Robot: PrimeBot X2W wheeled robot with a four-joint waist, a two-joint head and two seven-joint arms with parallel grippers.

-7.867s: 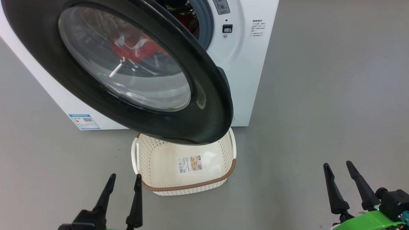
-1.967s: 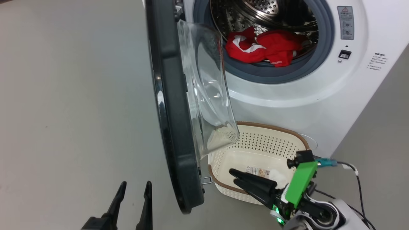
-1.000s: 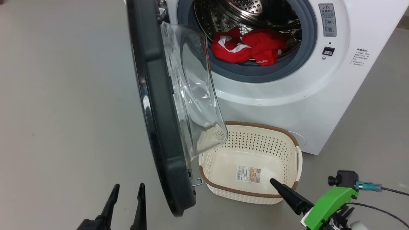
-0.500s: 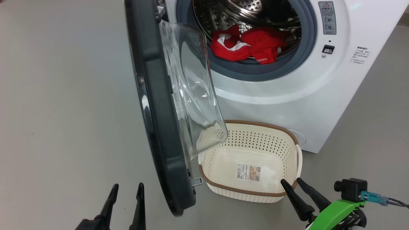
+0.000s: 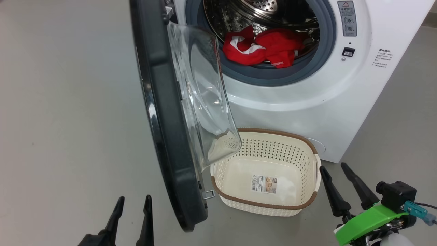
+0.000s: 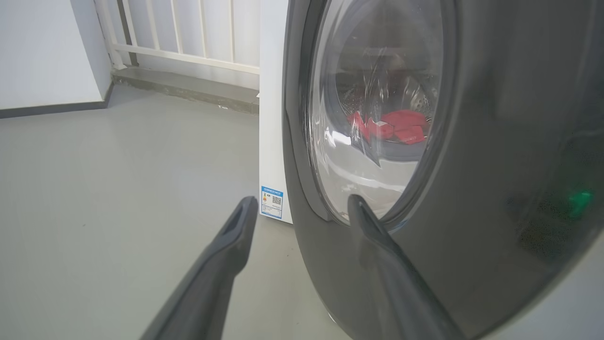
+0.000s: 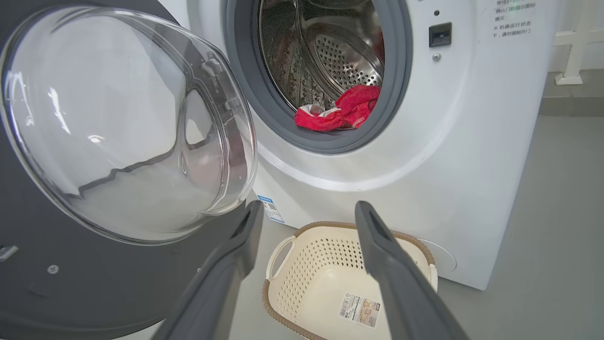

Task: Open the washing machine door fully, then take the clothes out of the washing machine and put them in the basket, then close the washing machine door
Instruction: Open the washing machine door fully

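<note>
The washing machine [image 5: 307, 99] stands with its door [image 5: 164, 130] swung out, edge-on to my head view, glass bowl facing the drum. Red clothes [image 5: 263, 49] with white trim lie at the drum's front lip. The cream basket [image 5: 273, 150] sits on the floor below the opening, holding no clothes. My left gripper [image 5: 134, 198] is open at the lower left, outside the door [image 6: 495, 141]; its own view shows the clothes [image 6: 391, 127] through the glass. My right gripper [image 5: 332, 166] is open just right of the basket, and its view faces the clothes [image 7: 339, 111], basket [image 7: 325, 252] and door [image 7: 118, 118].
Grey floor [image 5: 61, 119] spreads to the left of the door and right of the machine. A white railing [image 6: 188, 28] runs behind the machine, with a white post [image 7: 573, 42] at its other side. A blue label [image 6: 272, 202] marks the machine's lower corner.
My right gripper has shifted at the lower right and turned so both fingers point up beside the basket's right end. The left gripper, door, clothes and basket stay put.
</note>
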